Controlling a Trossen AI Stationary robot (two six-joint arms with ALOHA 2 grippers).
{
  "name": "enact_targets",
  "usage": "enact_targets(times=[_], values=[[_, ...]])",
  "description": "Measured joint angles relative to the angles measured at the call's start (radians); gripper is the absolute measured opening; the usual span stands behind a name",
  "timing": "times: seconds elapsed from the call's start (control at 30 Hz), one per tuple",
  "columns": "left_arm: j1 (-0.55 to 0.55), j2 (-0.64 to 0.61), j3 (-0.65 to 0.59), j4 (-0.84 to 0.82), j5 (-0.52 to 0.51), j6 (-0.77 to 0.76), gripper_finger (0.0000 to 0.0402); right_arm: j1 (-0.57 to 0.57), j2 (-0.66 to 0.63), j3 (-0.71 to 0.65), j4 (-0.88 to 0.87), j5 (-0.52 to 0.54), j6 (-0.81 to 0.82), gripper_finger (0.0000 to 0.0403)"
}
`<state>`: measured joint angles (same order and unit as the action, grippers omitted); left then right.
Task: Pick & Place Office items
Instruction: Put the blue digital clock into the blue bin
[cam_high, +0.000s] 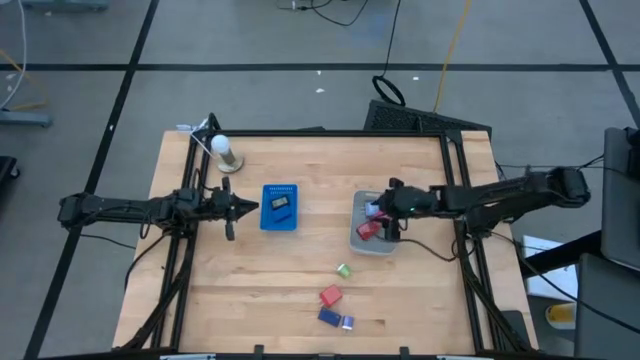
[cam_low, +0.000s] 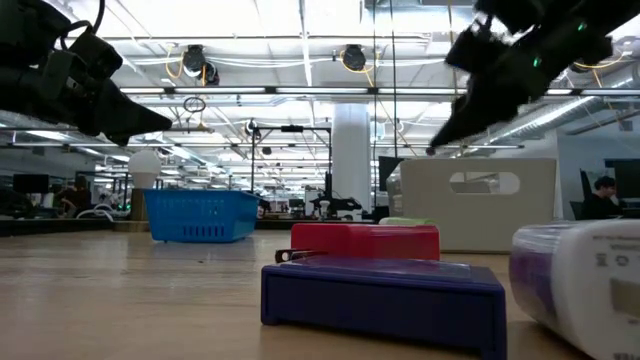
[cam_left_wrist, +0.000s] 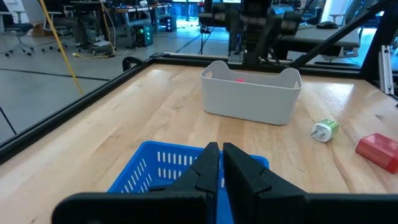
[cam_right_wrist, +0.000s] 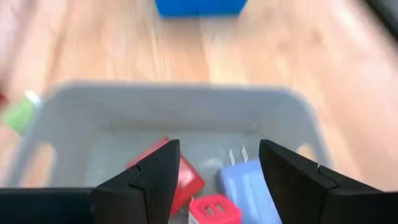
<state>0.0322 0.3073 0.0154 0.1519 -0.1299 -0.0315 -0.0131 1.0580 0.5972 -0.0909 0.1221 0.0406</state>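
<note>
Right gripper: fingers spread, empty, above grey bin right of frame centre; red and pale blue pieces inside. Left gripper: fingers closed, empty, beside blue tray. Green, red, blue pieces lower centre.

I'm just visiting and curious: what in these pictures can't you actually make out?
- Grey bin contents: in the high view the right gripper covers part; in the right wrist view its open fingers cut off the red pieces and pale blue piece.
- Dark item in the blue basket: too small to identify in the high view.
- Low view: the purple block hides the table behind it.
</note>
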Motion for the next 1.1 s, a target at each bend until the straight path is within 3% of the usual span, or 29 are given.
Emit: enact_targets(times=[0.2, 0.5, 0.83, 1.1], values=[[0.000, 0.000, 0.000, 0.001, -0.001, 0.000, 0.0026, 0.000, -0.263, -0.014, 0.001, -0.121, -0.044, 0.0153], [0.000, 0.000, 0.000, 0.001, -0.002, 0.000, 0.0026, -0.007, -0.706, -0.179, 0.067, -0.128, -0.024, 0.0010], [0.000, 0.000, 0.000, 0.002, -0.002, -0.006, 0.0026, -0.007, -1.056, -0.465, 0.218, -0.156, -0.008, 0.0003], [0.000, 0.000, 0.000, 0.001, -0.002, -0.024, 0.0026, -0.007, -1.051, -0.551, 0.352, -0.177, -0.016, 0.0001]])
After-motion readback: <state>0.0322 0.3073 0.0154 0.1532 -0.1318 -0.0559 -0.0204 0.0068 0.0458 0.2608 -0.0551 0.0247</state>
